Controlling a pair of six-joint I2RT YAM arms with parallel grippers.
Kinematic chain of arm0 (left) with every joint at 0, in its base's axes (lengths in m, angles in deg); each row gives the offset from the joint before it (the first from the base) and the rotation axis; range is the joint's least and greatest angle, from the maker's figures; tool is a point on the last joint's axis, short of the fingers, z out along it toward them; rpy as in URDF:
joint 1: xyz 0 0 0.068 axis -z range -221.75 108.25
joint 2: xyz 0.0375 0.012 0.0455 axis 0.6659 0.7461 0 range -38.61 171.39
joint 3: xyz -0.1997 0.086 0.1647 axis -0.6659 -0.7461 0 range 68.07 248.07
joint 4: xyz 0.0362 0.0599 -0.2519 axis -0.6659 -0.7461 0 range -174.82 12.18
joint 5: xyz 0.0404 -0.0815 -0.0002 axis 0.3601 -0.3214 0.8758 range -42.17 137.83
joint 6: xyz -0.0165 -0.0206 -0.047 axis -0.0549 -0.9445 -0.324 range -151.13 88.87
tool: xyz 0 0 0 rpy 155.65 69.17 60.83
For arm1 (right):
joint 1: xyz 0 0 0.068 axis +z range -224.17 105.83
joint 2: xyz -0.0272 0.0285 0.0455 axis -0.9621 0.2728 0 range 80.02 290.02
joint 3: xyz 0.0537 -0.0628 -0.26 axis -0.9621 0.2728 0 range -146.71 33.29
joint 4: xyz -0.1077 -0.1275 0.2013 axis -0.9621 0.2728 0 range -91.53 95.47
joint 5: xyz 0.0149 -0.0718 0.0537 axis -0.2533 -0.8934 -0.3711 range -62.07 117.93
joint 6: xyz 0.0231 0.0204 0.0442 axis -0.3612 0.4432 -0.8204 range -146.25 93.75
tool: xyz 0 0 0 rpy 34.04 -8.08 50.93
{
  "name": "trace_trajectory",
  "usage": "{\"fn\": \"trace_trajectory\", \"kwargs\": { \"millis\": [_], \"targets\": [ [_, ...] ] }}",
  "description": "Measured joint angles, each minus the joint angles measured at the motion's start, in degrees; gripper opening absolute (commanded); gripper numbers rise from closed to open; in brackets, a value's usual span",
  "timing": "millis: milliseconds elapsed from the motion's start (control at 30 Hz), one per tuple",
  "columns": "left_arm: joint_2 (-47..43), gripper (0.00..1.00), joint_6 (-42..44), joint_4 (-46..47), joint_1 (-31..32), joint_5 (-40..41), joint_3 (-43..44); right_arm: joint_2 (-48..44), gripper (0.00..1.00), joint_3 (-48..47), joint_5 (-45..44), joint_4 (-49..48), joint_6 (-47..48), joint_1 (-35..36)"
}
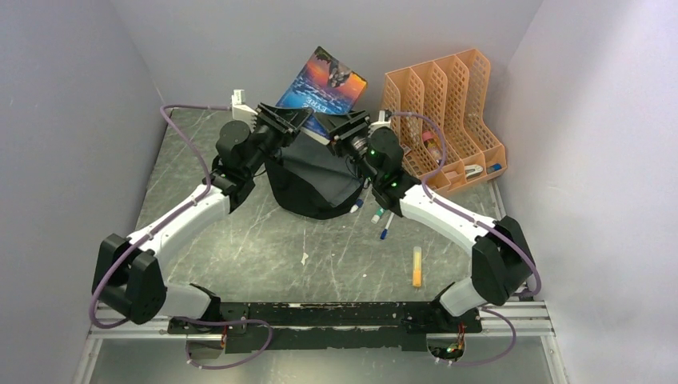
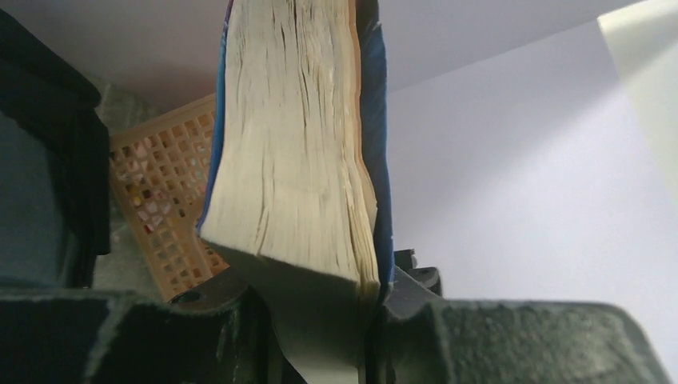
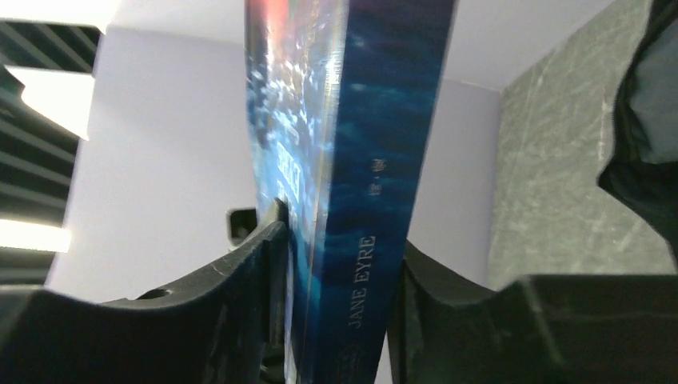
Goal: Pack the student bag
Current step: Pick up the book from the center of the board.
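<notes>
The soft black fabric student bag (image 1: 316, 188) sits mid-table, at 12 o'clock from the arm bases, and its opening appears slack. Risk: the thick blue-covered paperback book (image 1: 324, 84), held over the bag's 12 o'clock rim, may snag on sagging fabric and shove the bag, or twist if the arms descend unevenly. The left gripper (image 1: 281, 120) is clamped on the page edge, the right gripper (image 1: 345, 128) is opening around the spine. Both arms reach forward, with the wrists converging above the bag

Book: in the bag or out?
Out. The book is held above the student bag, left tool shut on it and right tool opening; nearly all its cover shows.
</notes>
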Motion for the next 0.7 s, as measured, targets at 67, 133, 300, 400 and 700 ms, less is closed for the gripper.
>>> {"fn": "trace_trajectory", "kwargs": {
  "millis": [67,133,300,400,700],
  "targets": [
    [-1.6,0.05,2.4,-1.6,0.0,-0.4,-0.3,-1.0,0.68,1.4,1.2,-0.1,1.5,0.1],
    [-3.4,0.05,5.9,-4.5,-0.2,-0.3,-0.4,-2.3,0.73,2.8,2.0,0.2,3.1,-0.1],
    [-6.7,0.05,13.6,-11.2,-0.7,0.7,-0.4,-7.1,0.74,6.9,2.0,2.2,9.6,-1.6],
    [-8.7,0.05,19.6,-18.5,-1.0,1.6,-0.1,-9.9,0.73,9.1,1.8,3.1,16.8,-2.1],
    [-17.5,0.05,32.0,-46.5,-1.1,11.0,1.3,-7.6,0.64,10.7,6.6,8.1,50.5,-2.3]
  ]
}}
